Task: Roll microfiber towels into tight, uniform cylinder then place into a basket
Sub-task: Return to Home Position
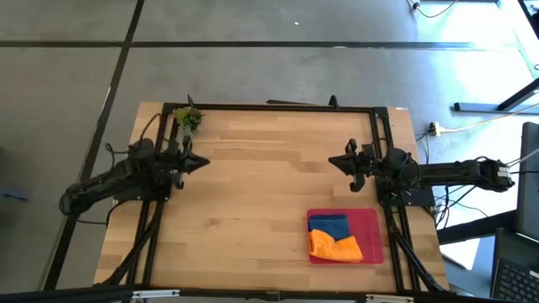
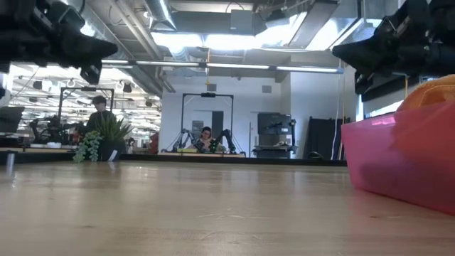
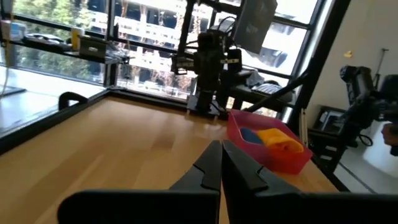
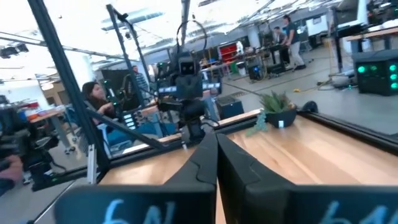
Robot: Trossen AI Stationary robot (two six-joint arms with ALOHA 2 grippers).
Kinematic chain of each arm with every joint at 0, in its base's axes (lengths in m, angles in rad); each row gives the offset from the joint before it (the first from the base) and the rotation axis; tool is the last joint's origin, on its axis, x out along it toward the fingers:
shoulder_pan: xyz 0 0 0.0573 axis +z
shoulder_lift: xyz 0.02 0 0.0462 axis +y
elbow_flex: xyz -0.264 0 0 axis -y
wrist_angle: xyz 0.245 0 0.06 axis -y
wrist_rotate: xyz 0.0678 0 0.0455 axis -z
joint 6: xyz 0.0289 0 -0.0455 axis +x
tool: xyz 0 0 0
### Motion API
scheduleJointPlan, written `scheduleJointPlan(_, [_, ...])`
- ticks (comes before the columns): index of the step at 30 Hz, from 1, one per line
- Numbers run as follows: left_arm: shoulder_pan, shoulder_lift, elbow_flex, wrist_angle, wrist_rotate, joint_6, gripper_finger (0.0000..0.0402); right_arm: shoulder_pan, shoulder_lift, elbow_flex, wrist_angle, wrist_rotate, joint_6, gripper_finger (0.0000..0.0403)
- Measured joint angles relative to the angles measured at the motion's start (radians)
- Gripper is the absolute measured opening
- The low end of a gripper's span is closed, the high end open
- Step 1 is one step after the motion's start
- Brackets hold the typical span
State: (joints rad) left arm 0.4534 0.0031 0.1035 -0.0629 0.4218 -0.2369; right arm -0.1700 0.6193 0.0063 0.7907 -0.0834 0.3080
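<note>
Both microfiber towels lie inside the red tray [image 1: 370, 225], which sits on the table [image 1: 253, 202] near the right gripper [image 1: 333, 162], off to its side and beside that arm's base, not touching it. Within the tray, the blue towel [image 1: 330, 225] lies at the end nearer the right gripper. The orange towel [image 1: 335, 247] lies at the farther end, touching the blue one and bulging above the tray rim in the low view [image 2: 430, 91]. How tightly either is rolled cannot be determined. The right gripper hangs above the table with its fingers [image 4: 202, 163] pressed together, holding nothing and touching nothing. The left gripper [image 1: 204, 163] points toward the right gripper across the middle of the table, the two well apart. Its fingers [image 3: 210, 167] are likewise pressed together, empty and off the surface. From the left gripper the tray [image 3: 297, 158] lies well apart, ahead and off to one side, with blue [image 3: 249, 134] and orange [image 3: 281, 140] cloth visible in it. A small potted plant [image 1: 189, 119] stands near the left gripper at the table edge.
</note>
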Motion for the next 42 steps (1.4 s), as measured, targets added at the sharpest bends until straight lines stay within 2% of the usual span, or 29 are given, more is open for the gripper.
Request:
scheduleJointPlan(4, [0.0,0.0,-0.097,0.135,0.051,-0.032,0.0,-0.015,0.0,0.0,0.006,0.003,-0.019,0.0008])
scheduleJointPlan(11, [0.0,0.014,-0.096,0.137,0.093,-0.014,0.0001,-0.041,0.002,0.0,-0.011,0.057,-0.063,0.0003])
scheduleJointPlan(16, [0.0,0.018,-0.096,0.132,0.007,-0.015,0.0001,-0.042,0.002,0.0,-0.113,0.234,-0.023,0.0023])
scheduleJointPlan(20, [0.0,0.018,-0.096,0.131,-0.069,-0.015,0.0001,-0.042,0.002,0.0,-0.207,0.302,-0.014,0.0037])
scheduleJointPlan(27, [0.0,0.018,-0.096,0.131,-0.099,-0.015,0.0002,-0.042,0.002,0.0,-0.258,0.308,0.099,0.0041])
scheduleJointPlan(42, [0.0,0.018,-0.096,0.131,-0.099,-0.015,0.0002,-0.042,0.002,0.0,-0.258,0.308,0.103,0.0042])
